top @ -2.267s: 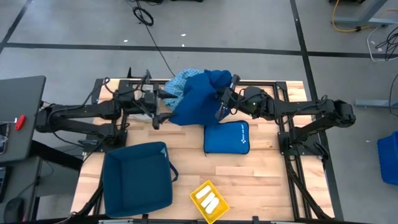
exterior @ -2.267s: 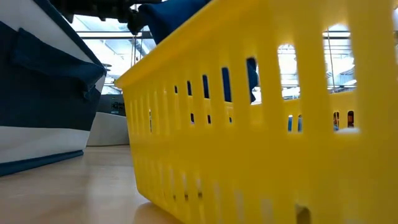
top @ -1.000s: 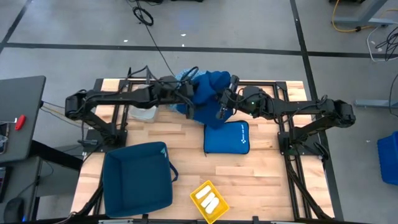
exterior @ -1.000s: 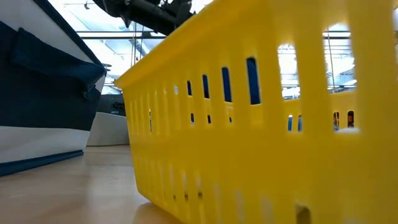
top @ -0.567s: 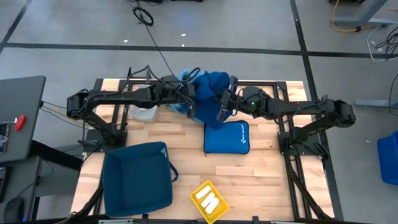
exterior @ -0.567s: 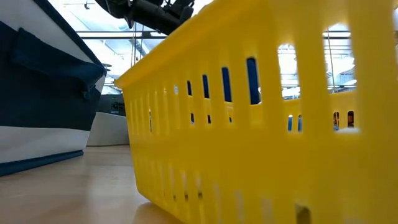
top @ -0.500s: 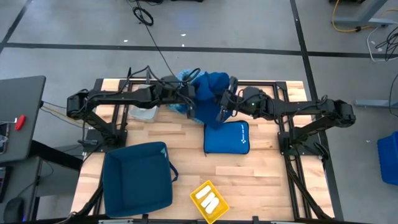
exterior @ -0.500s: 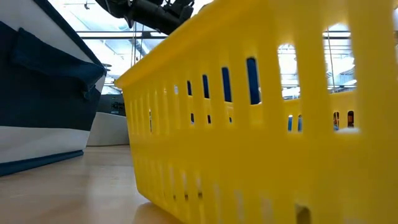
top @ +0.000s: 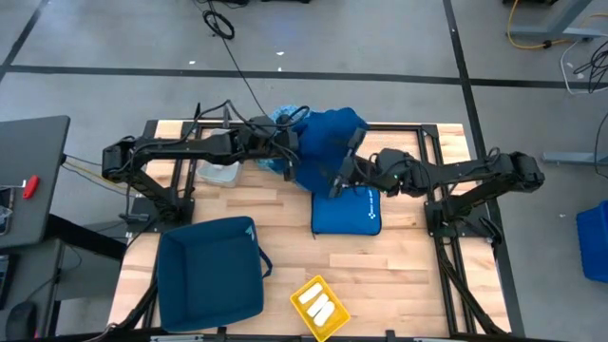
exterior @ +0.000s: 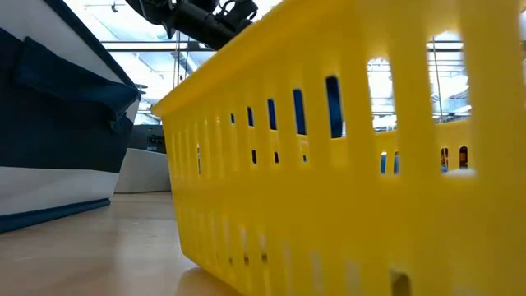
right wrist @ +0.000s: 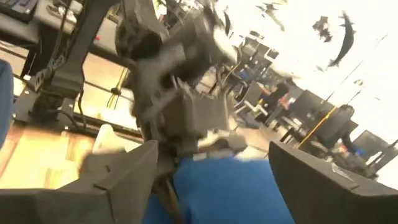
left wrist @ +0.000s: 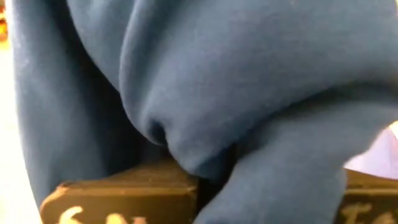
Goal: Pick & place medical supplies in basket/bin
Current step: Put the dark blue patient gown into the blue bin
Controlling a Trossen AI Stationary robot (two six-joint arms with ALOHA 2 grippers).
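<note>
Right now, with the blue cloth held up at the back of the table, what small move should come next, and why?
Probably the left pincer, shut on the blue cloth, should carry it toward the dark blue bin. The right pincer has opened and drawn away over the zip pouch, so the left one alone holds it.

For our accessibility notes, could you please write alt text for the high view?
Seen from above, the left gripper is shut on a blue cloth at the table's far edge, and the open right gripper hovers beside it over a blue zip pouch. Nearer are a dark blue bin and a yellow basket.
</note>
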